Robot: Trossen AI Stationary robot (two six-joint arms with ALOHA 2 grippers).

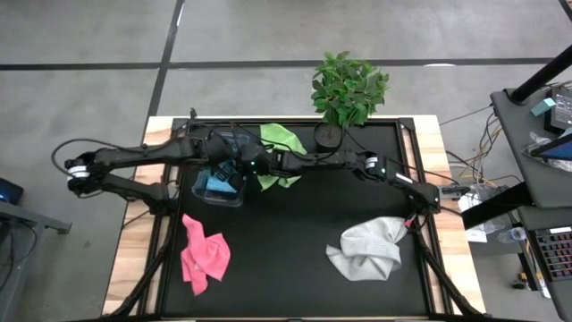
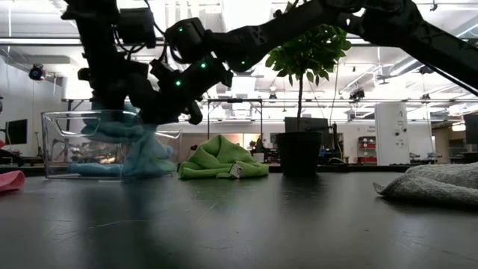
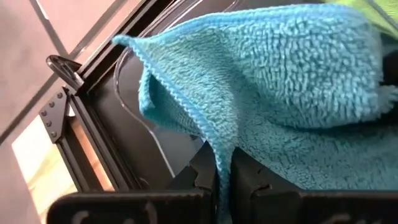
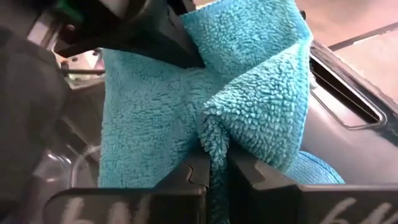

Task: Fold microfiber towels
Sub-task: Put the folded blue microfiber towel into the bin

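A light blue microfiber towel (image 1: 221, 184) hangs over the clear plastic bin (image 2: 67, 146) at the table's far left. Both grippers are shut on it. My left gripper (image 3: 225, 186) reaches in from the left, slanting down. My right gripper (image 4: 214, 177) reaches across from the right, nearly level. The towel's lower part (image 2: 146, 157) drops into the bin. A lime green towel (image 1: 281, 152) lies crumpled beside the bin. A pink towel (image 1: 204, 255) lies bunched near the front left, and a pale grey towel (image 1: 366, 250) at the front right. My left gripper pinches a stitched edge of the blue towel (image 3: 219, 146) between its two fingers, coming from the table's left and slanting down. The cloth spreads away slack beyond the fingers. My right gripper pinches a gathered fold of the blue towel (image 4: 214, 140) between its two fingers, several layers bunched together. It comes nearly level from the table's right. The towel fans out slack beyond the fingers toward the left gripper's fingers (image 4: 171, 43).
A green potted plant (image 1: 347, 89) stands at the far edge, right of the green towel. More blue cloth (image 2: 97, 169) lies on the bin's floor; whether it belongs to the held towel I cannot tell. The black mat's middle (image 1: 295, 233) is bare.
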